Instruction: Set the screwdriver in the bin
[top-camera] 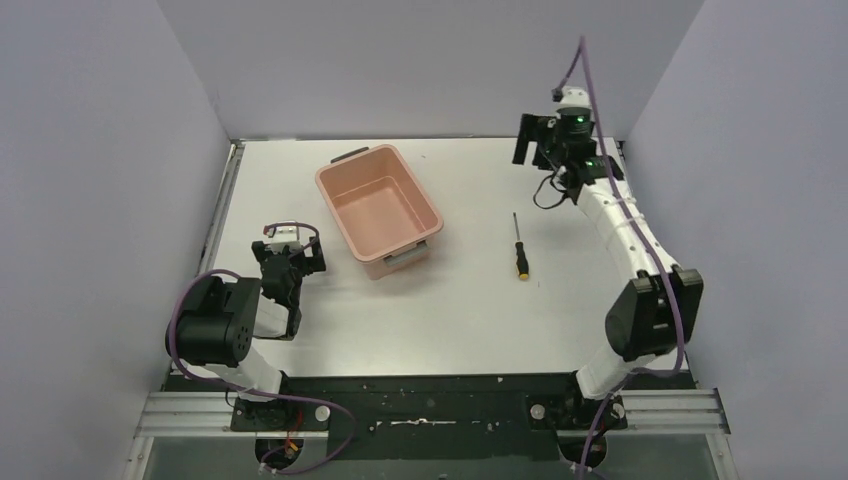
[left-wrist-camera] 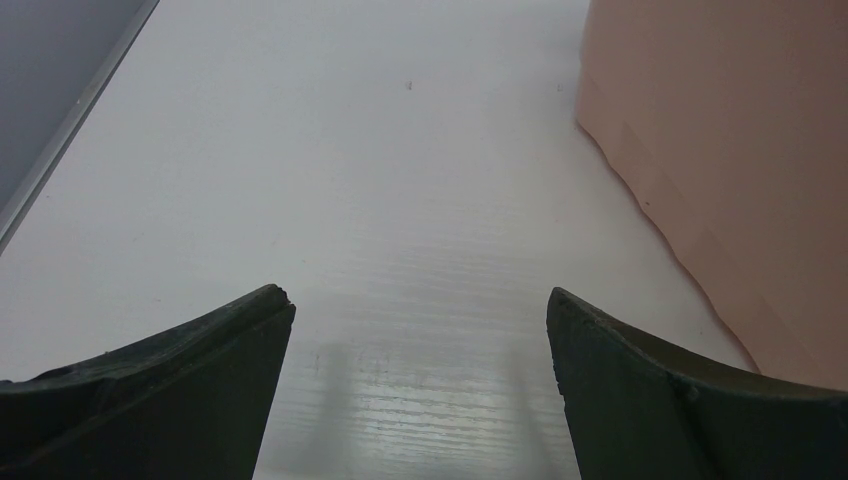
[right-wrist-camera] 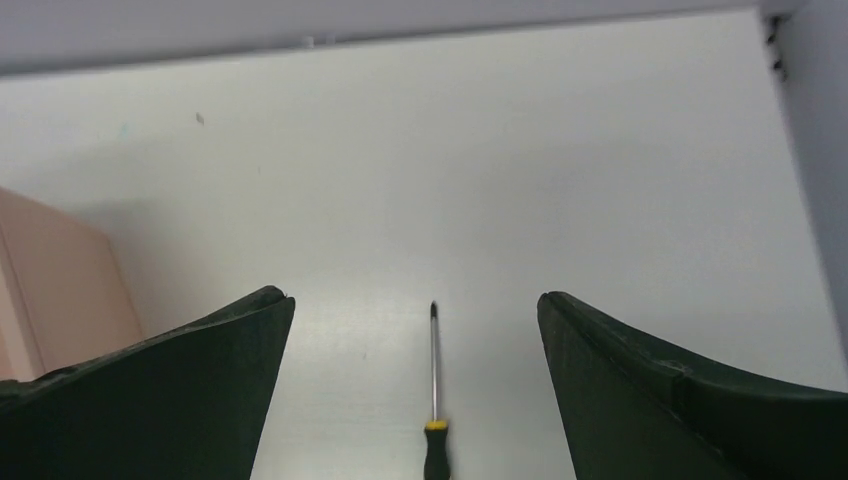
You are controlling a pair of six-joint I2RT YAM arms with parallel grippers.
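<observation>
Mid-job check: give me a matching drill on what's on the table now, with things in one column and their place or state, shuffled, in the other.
Things:
1. screwdriver
2. bin
3. left gripper
4. right gripper

Place or state:
A. open, held high toward the far right of the table
B. lying flat on the table, right of the bin
C. open, low over the table, just left of the bin
D. empty, sitting at an angle mid-table

Pairs: 1-B, 2-D, 3-C, 4-A
</observation>
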